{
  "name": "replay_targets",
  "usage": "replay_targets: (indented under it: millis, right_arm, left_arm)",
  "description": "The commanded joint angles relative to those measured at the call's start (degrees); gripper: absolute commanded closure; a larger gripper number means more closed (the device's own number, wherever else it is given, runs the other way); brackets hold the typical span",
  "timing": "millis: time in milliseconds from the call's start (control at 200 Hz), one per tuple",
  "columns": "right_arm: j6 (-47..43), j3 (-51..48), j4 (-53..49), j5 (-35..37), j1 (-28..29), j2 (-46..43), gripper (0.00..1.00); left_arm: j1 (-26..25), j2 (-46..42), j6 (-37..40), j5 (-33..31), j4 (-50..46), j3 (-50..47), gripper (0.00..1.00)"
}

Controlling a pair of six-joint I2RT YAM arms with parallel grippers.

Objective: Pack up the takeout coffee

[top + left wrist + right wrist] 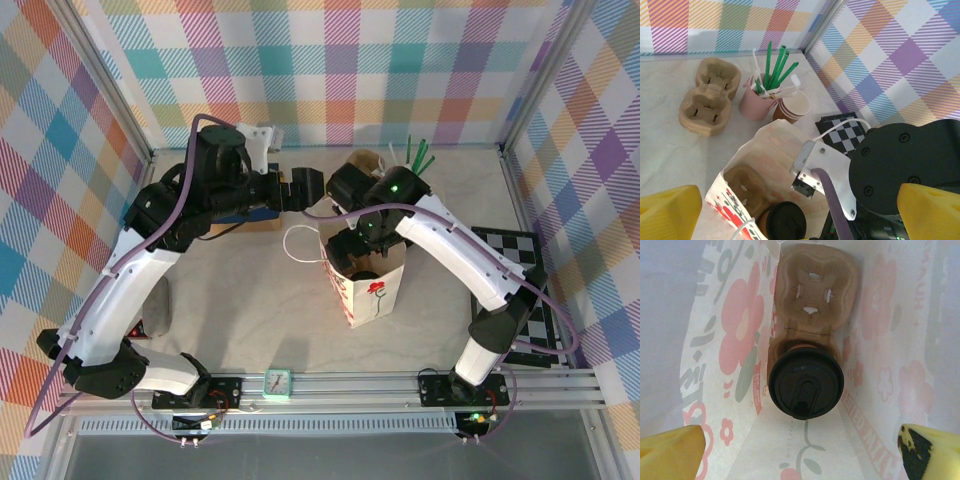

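The takeout coffee (806, 383), a brown cup with a black lid, stands in one slot of a cardboard cup carrier (812, 295) at the bottom of the white flowered paper bag (372, 292). My right gripper (800, 452) hangs open inside the bag's mouth, straight above the cup, with both yellow fingertips apart from it. In the left wrist view the coffee (785, 220) shows low in the bag (765, 150). My left gripper (310, 188) is open, hovering just left of the bag's top with nothing between its fingers.
Behind the bag stand a pink cup of green stirrers (756, 102), a stack of unlidded brown cups (792, 107) and a second cardboard carrier (710, 95). A checkered board (520, 270) lies at the right. A small green timer (277, 381) sits on the front rail.
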Motion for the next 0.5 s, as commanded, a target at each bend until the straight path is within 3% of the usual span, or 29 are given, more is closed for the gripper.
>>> replay_targets:
  millis: [0, 490]
  right_arm:
    - [-0.4, 2.3, -1.6, 0.7, 0.5, -0.9, 0.01]
    - [-1.8, 6.7, -1.1, -0.6, 0.9, -2.4, 0.01]
  left_arm:
    - [0.4, -1.4, -1.2, 0.4, 3.5, 1.3, 0.0]
    - [1.7, -7.9, -1.4, -5.7, 9.4, -1.7, 0.0]
